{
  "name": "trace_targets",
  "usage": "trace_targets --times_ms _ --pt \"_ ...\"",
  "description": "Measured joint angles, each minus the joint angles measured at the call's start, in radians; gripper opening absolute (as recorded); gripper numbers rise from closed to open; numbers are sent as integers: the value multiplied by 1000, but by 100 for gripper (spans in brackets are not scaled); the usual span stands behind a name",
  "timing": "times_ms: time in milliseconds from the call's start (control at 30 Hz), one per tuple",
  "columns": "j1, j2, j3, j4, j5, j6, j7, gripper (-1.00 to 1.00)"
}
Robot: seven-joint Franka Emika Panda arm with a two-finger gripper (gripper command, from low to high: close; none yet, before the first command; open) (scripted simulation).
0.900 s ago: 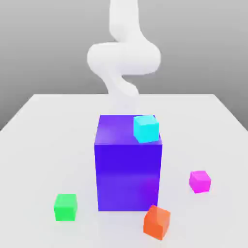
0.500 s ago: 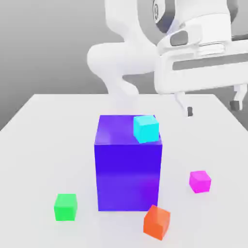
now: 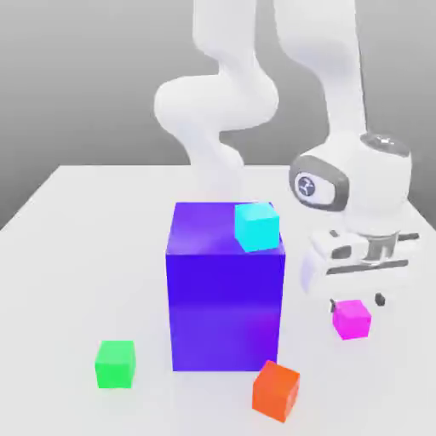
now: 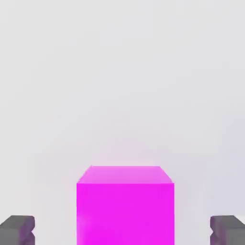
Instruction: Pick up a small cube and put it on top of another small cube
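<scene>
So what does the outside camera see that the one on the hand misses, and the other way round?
The exterior view alone takes in the white arm, the big blue-purple block with a cyan cube on top, the green cube and the orange cube. The hand view alone shows both dark fingertips up close, flanking the cube. Both show the magenta-pink cube on the white table.

My arm (image 3: 341, 77) runs off the top of the exterior view. My gripper (image 3: 358, 301) is behind the small magenta cube (image 3: 352, 319). In the hand view, the magenta cube (image 4: 125, 206) and my two dark fingertips (image 4: 17, 229) are cut off by the picture's edge. The orange cube (image 3: 276, 390) hides the big blue-purple block's (image 3: 224, 289) near corner.
</scene>
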Motion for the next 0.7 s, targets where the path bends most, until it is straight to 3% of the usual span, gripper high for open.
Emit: trace_targets --times_ms 233,467,700 --pt "14 9 -15 2 -8 9 7 -100" --pt "-84 -213 145 -44 253 -166 -191 -100" --pt "-185 -133 84 176 278 -373 -360 -100"
